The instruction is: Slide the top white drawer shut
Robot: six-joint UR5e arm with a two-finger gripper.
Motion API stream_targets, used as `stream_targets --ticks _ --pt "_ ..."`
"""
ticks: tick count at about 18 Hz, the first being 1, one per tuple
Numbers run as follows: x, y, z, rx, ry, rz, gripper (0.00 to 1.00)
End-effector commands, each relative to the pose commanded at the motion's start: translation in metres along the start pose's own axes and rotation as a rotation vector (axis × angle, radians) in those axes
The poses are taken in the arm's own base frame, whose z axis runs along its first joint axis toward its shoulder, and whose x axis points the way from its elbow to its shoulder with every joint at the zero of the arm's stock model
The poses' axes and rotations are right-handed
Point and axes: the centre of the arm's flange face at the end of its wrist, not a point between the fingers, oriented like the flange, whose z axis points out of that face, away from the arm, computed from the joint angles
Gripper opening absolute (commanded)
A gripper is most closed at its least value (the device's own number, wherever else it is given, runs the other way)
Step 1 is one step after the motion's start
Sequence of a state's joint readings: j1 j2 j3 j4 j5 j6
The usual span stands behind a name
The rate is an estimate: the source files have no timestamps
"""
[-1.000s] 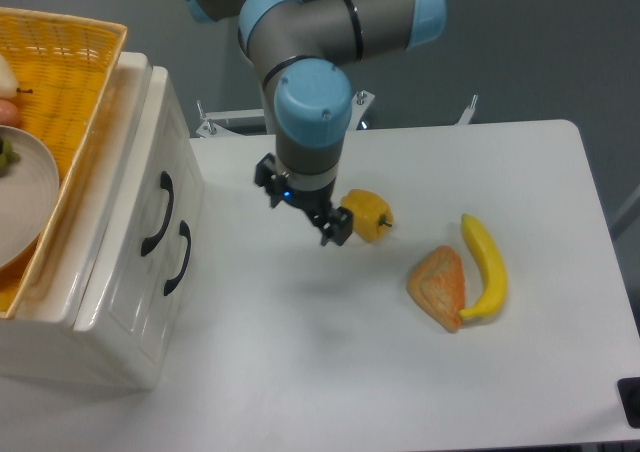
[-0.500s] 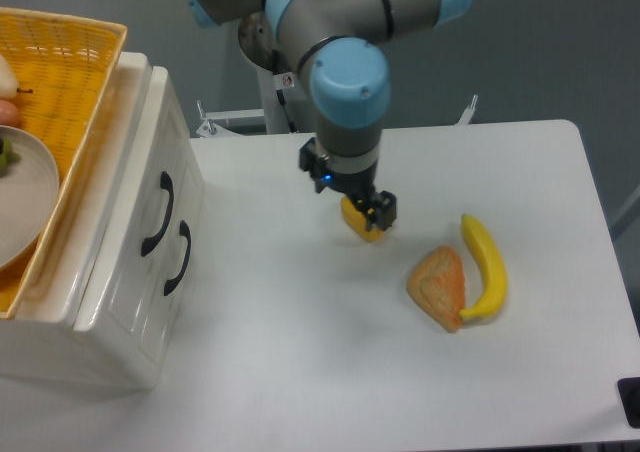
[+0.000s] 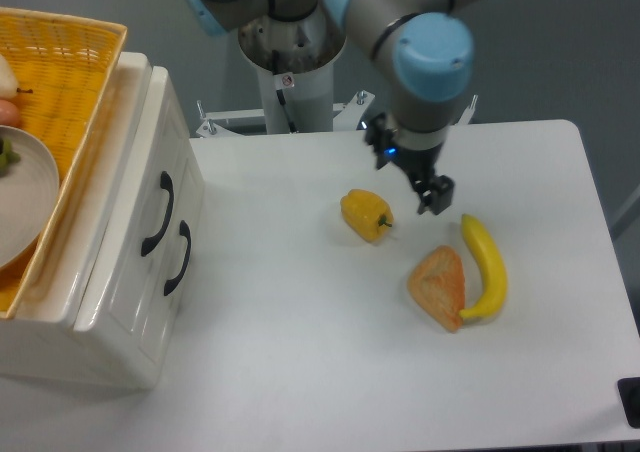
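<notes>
Spanning frame: white table (image 3: 300, 372), grey floor (image 3: 560, 42) behind.

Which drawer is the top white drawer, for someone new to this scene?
Start at the white cabinet on the table's left, under the yellow wicker basket. Two black handles show on its front; the top white drawer carries the handle nearer the basket, left of the lower drawer's handle.

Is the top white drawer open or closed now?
Closed: the top white drawer has its front level with the lower front; the pincer is far away.
</notes>
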State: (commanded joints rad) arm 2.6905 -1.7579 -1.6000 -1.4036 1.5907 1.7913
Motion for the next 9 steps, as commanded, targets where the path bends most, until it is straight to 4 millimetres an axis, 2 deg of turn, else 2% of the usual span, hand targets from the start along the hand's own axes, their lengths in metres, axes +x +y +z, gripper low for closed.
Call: stream_targets --ticks 4,9 --pt "0.001 0.012 0.003 -0.002 0.001 0.101 1.00" --pt "0.003 0.024 -0.001 -0.006 -0.005 0.143 1.00"
